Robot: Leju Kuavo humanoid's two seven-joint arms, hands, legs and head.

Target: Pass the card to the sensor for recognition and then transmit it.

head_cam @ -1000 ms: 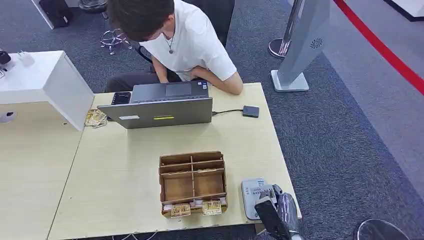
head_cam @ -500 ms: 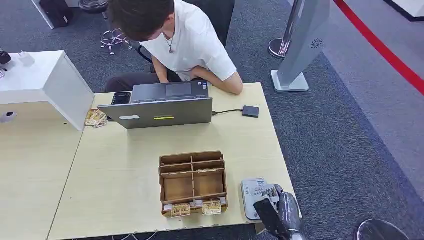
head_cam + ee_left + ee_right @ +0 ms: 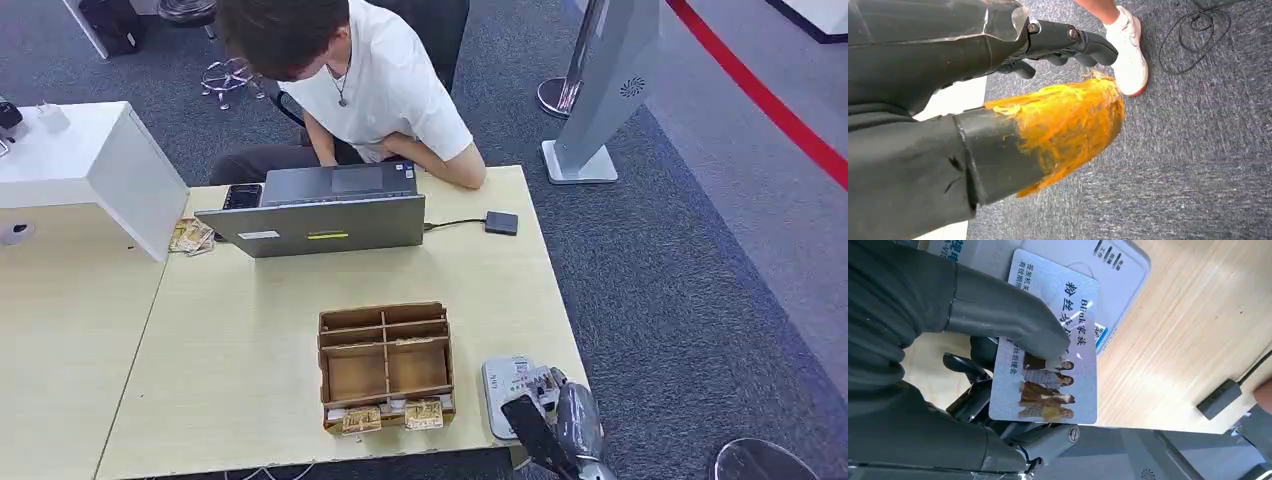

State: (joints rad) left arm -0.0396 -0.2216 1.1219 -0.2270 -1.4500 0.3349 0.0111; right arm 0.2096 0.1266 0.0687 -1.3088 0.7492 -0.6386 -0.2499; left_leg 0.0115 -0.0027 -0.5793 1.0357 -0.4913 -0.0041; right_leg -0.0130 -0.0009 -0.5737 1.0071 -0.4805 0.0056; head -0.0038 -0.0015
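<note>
The right hand [image 3: 998, 340] pinches the card [image 3: 1048, 355] under its thumb, just above the white sensor [image 3: 510, 385] at the bench [image 3: 250, 340] corner. The thin grip could let the card slip or tilt off the reader. The left hand [image 3: 1068, 42], fingers curled on nothing, hangs over carpet. Since a second ago, the right hand has drawn slightly nearer the bench edge. Beyond, a person [image 3: 370, 80] works at a laptop [image 3: 320, 225].
</note>
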